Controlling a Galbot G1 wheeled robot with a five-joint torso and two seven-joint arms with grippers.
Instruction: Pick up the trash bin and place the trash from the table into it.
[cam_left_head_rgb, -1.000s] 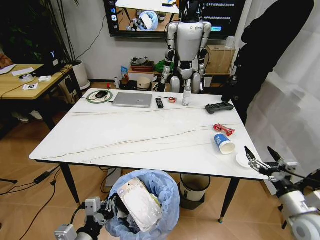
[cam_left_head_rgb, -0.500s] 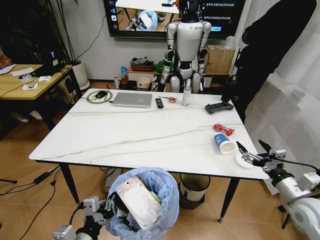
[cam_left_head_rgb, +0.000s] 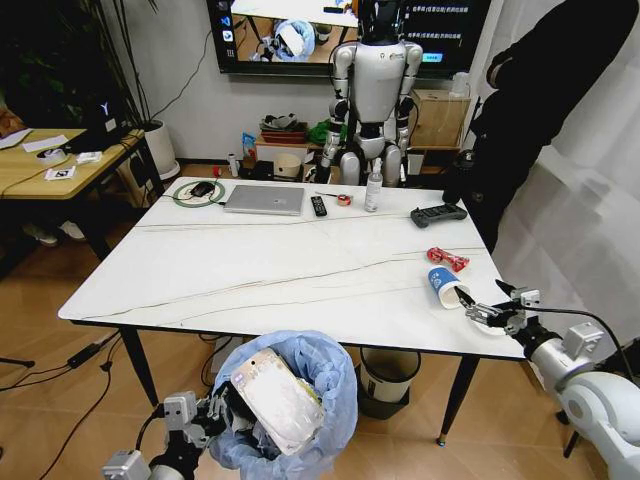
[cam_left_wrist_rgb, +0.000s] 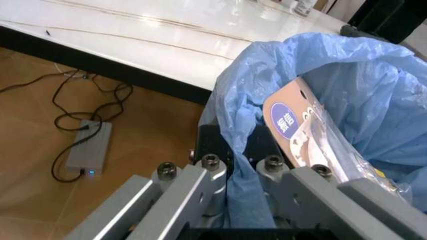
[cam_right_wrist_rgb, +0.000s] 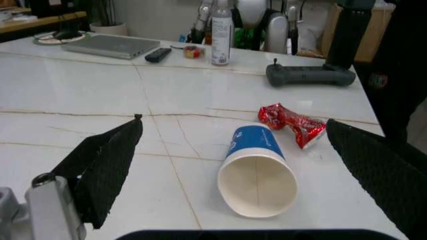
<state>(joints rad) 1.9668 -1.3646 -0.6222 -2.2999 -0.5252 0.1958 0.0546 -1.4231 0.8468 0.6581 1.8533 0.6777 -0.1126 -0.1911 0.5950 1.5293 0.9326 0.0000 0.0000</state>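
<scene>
The left gripper (cam_left_head_rgb: 205, 412) is clamped on the rim of the trash bin (cam_left_head_rgb: 300, 395), its fingers pinching the blue liner and the bin wall together, as the left wrist view shows. It holds the bin low, just below the near edge of the bench (cam_left_head_rgb: 280, 270) — a sensible place, since litter carried or swept off the edge can drop straight in. A flat snack packet (cam_left_head_rgb: 275, 400) already lies in the bag.

The right gripper (cam_left_head_rgb: 478, 305) hangs at the bench's right-hand near corner with its jaws spread wide. In the right wrist view the paper cup (cam_right_wrist_rgb: 256, 170) lies on its side between the two fingers, mouth toward the camera, not yet touched. Just beyond the cup sits a red wrapper (cam_right_wrist_rgb: 293, 123). The spread jaws and the low, level approach suggest the cup is the piece in hand — a light, round thing likely to roll or crush if squeezed off-centre.
</scene>
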